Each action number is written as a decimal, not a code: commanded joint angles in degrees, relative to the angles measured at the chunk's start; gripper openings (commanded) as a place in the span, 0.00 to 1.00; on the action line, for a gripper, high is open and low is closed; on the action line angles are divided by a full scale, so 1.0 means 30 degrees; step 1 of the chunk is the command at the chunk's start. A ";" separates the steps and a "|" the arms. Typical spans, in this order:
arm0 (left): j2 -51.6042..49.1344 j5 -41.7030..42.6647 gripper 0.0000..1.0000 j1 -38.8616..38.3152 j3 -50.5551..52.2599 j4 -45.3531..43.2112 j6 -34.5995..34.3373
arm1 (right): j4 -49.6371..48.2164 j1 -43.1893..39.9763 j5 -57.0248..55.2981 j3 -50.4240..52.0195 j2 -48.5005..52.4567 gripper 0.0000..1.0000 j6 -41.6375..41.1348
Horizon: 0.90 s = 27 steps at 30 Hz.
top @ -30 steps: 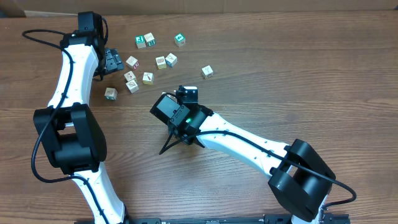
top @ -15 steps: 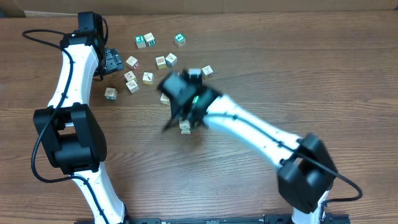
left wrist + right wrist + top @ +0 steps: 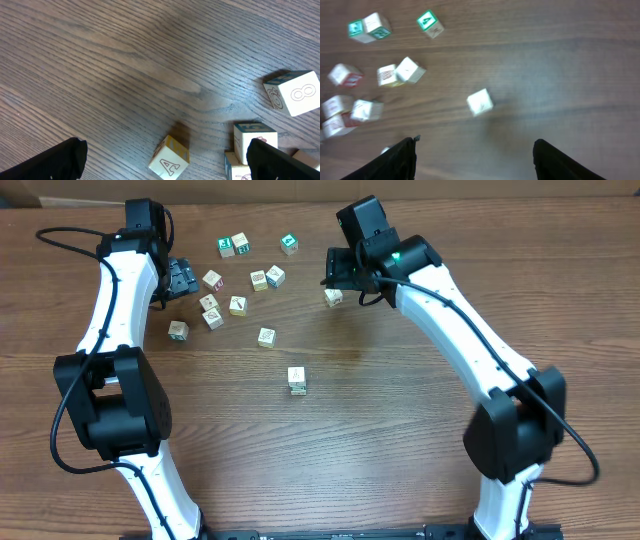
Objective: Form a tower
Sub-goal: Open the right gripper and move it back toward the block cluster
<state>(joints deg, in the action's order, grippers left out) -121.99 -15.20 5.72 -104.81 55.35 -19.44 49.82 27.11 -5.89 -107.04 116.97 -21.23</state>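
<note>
— Brown wood-grain table (image 3: 420, 450) fills every view. Where is the tower (image 3: 297, 381)?

— Near the table's middle, standing alone as a narrow column of pale picture cubes (from straight above, I cannot count its layers). Both grippers are well apart from it.

— And the grippers?

— The left gripper (image 3: 181, 278) sits toward the far left, just beside the scattered cubes (image 3: 237, 305), its jaws spread wide and holding nothing. The right gripper (image 3: 474, 150) hovers over the far side, fingers parted and empty; a lone cube (image 3: 480, 102) lies on the table just ahead of it. A single cube (image 3: 266, 336) lies between the scattered cubes and the tower.
</note>
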 commanded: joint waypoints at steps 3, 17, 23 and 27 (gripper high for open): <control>-0.0182 0.0073 1.00 -0.0051 -0.0087 0.0029 0.0204 | -0.1705 0.0102 0.0444 0.0051 0.2331 0.70 0.3708; -0.0182 0.0073 1.00 -0.0051 -0.0087 0.0029 0.0204 | -0.4182 0.0168 0.0444 0.0051 0.5421 0.59 0.5187; -0.0182 0.0073 0.99 -0.0051 -0.0087 0.0029 0.0204 | -0.4422 0.0168 0.0437 0.0058 0.5661 0.53 0.5187; -0.0182 0.0073 1.00 -0.0051 -0.0087 0.0029 0.0204 | -0.4554 0.0131 0.0437 0.0058 0.5829 0.49 0.5180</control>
<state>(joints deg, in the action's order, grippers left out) -121.99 -15.20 5.72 -104.81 55.35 -19.46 36.73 27.42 -4.84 -106.85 133.58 -6.59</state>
